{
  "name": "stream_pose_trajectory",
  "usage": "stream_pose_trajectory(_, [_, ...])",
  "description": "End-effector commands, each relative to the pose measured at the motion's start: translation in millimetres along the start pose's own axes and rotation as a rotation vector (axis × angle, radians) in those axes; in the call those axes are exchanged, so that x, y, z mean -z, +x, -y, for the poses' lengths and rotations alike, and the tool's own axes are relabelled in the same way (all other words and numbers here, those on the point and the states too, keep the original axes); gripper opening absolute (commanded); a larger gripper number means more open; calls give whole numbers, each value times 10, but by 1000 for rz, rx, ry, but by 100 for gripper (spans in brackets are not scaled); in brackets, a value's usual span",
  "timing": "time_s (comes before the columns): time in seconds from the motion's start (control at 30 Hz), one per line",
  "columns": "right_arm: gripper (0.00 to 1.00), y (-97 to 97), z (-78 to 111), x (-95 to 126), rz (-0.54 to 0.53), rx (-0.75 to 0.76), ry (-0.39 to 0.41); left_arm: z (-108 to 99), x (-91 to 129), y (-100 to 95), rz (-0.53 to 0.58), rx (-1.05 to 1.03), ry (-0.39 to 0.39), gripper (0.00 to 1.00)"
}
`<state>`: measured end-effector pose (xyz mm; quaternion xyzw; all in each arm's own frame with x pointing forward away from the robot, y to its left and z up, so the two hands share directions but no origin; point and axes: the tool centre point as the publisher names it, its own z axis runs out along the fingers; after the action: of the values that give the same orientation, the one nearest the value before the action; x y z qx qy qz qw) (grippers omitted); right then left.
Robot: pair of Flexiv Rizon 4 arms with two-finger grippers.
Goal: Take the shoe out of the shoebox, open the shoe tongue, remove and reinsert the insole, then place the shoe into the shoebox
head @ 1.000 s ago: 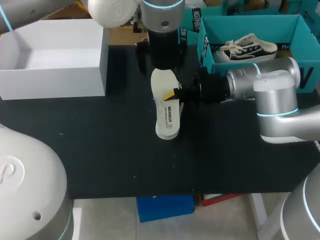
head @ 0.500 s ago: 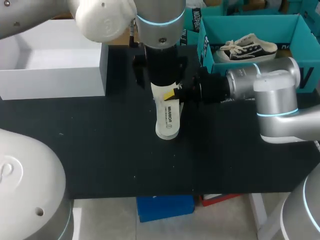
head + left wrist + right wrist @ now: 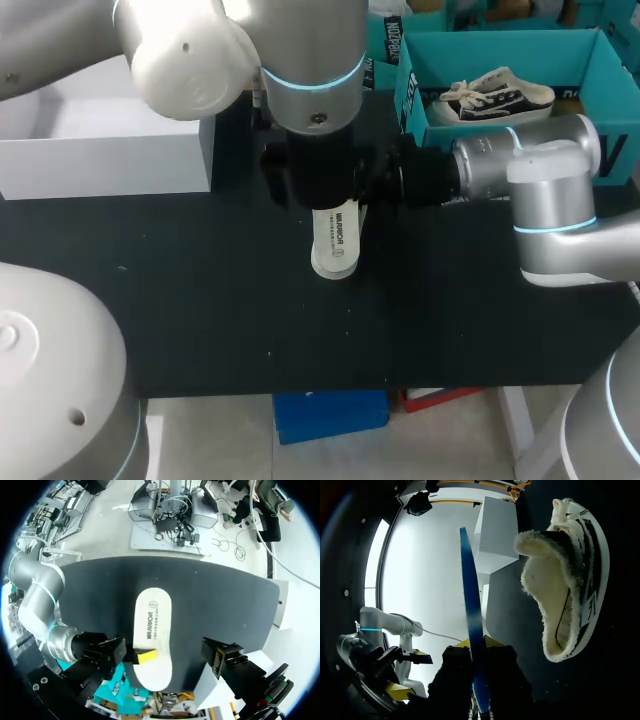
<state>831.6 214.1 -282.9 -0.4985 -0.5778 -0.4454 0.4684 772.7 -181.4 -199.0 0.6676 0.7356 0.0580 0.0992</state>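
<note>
Insole (image 3: 336,243) sits pinched edgewise within right gripper (image 3: 479,649).

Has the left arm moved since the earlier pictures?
Yes. In the head view the left arm has come toward the table's near edge and now covers more of the insole, which lies unmoved.

Matt black tabletop (image 3: 200,300), smooth matt pale foam-like insole (image 3: 336,245), shoe (image 3: 545,570) with rough fleecy lining and cloth upper, smooth matt white card box (image 3: 110,150), glossy white left arm (image 3: 190,60) shell, satin silver right arm (image 3: 540,170).
</note>
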Motion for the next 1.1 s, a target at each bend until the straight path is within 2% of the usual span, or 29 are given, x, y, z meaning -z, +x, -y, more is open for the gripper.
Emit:
stream_pose_trajectory(0.03, [0, -1, -2, -5, 2, -1, 1, 98, -12, 45, 22, -10, -3, 100])
stream_pose_trajectory(0.43, [0, -1, -2, -5, 2, -1, 1, 162, -74, 33, 36, -12, 18, 100])
stream_pose_trajectory(0.53, [0, -1, -2, -5, 2, -1, 1, 98, -68, 98, 164, -11, 58, 100])
stream_pose_trajectory(0.6, [0, -1, -2, -5, 2, -1, 1, 46, -94, 148, 179, 21, 62, 100])
stream_pose_trajectory(0.67, [0, -1, -2, -5, 2, -1, 1, -14, -110, 224, 278, 41, 117, 100])
stream_pose_trajectory(0.87, [0, -1, -2, -5, 2, -1, 1, -134, -154, 412, 420, 98, 116, 100])
stream_pose_trajectory(1.1, [0, -1, -2, -5, 2, -1, 1, -207, -196, 504, 582, 82, 115, 100])
